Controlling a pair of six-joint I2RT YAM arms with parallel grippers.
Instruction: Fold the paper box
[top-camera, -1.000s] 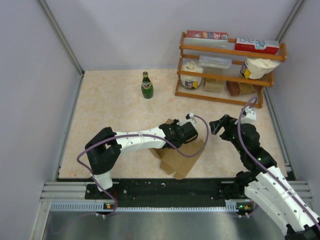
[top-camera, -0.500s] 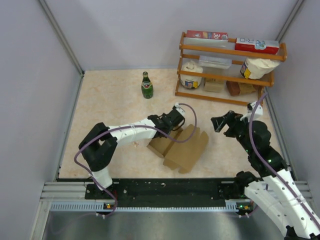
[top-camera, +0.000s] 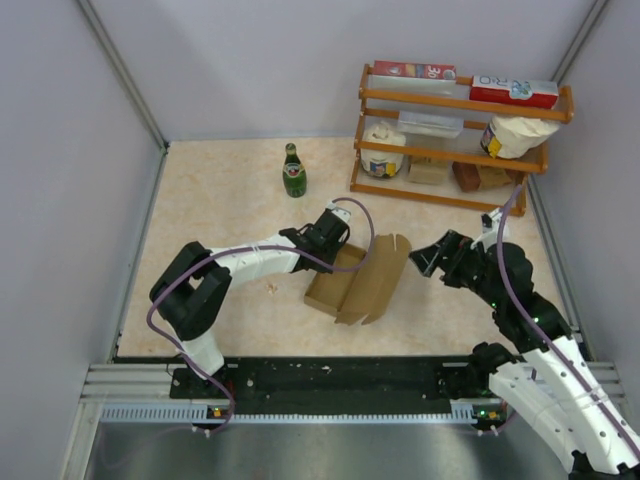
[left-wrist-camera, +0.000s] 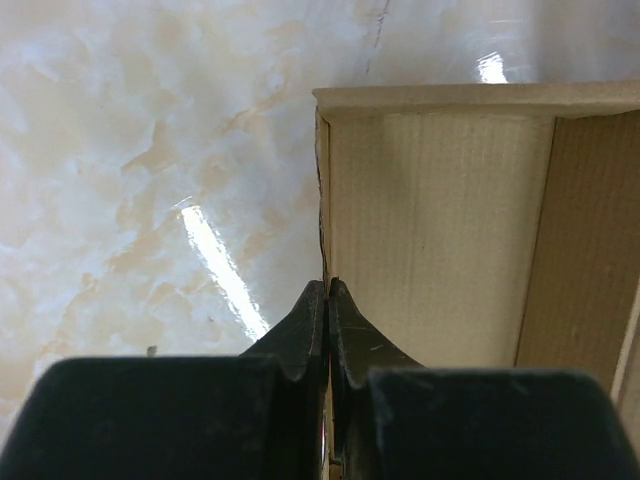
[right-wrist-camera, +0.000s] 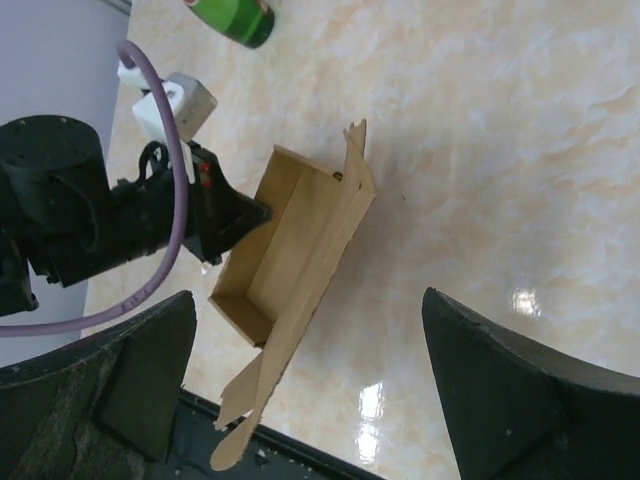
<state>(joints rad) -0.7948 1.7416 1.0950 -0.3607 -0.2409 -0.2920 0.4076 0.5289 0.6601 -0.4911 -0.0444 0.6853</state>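
Observation:
The paper box (top-camera: 352, 285) is plain brown cardboard, an open tray with its long lid flap raised on the right side, lying mid-table. My left gripper (top-camera: 322, 238) is at the tray's far left wall. In the left wrist view its jaws (left-wrist-camera: 328, 288) are shut on the thin edge of that wall (left-wrist-camera: 430, 230). My right gripper (top-camera: 428, 258) is open and empty, just right of the lid flap. In the right wrist view its wide-spread jaws (right-wrist-camera: 308, 300) frame the box (right-wrist-camera: 300, 240) and the left gripper (right-wrist-camera: 235, 215).
A green bottle (top-camera: 293, 170) stands at the back, left of a wooden rack (top-camera: 455, 100) holding printed cartons and bags at the back right. Grey walls close in the table on three sides. A black rail (top-camera: 330, 372) runs along the near edge.
My left gripper has moved down onto the box wall; the box went from a flattened sheet to an open tray with its lid raised. My right gripper has shifted slightly toward the box.

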